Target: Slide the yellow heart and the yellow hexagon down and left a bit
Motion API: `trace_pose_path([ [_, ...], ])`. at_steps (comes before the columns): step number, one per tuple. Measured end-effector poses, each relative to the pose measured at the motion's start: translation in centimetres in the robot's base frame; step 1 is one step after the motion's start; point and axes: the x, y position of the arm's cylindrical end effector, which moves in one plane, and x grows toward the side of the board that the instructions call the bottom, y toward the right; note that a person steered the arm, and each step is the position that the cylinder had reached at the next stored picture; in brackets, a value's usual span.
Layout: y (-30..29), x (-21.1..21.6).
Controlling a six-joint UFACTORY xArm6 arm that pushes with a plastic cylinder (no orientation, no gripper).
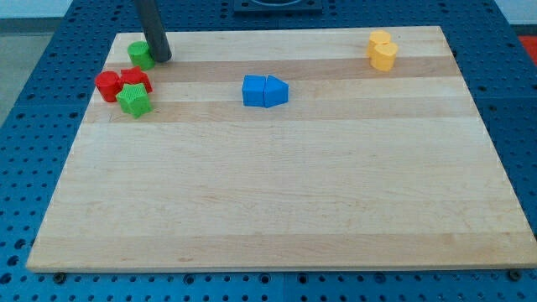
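Note:
Two yellow blocks touch each other near the board's top right corner: the yellow hexagon (379, 39) above and the yellow heart (385, 56) just below it. My tip (161, 58) is far away at the view's top left, right beside a green round block (139, 55) on that block's right side. The dark rod rises from the tip out of the view's top.
A red cylinder (106, 85), a red block (135, 80) and a green star-like block (133, 101) cluster at the left below the tip. Two blue blocks (265, 91) sit touching near the top middle. The wooden board (268, 201) lies on a blue perforated table.

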Motion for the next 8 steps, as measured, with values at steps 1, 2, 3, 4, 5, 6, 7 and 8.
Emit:
trace_pose_path([
  [1, 0.0, 0.0],
  [2, -0.4, 0.0],
  [3, -0.7, 0.0],
  [4, 5.2, 0.0],
  [5, 10.2, -1.1],
  [6, 12.2, -4.1],
  [7, 24.0, -4.2],
  [8, 29.3, -4.4],
])
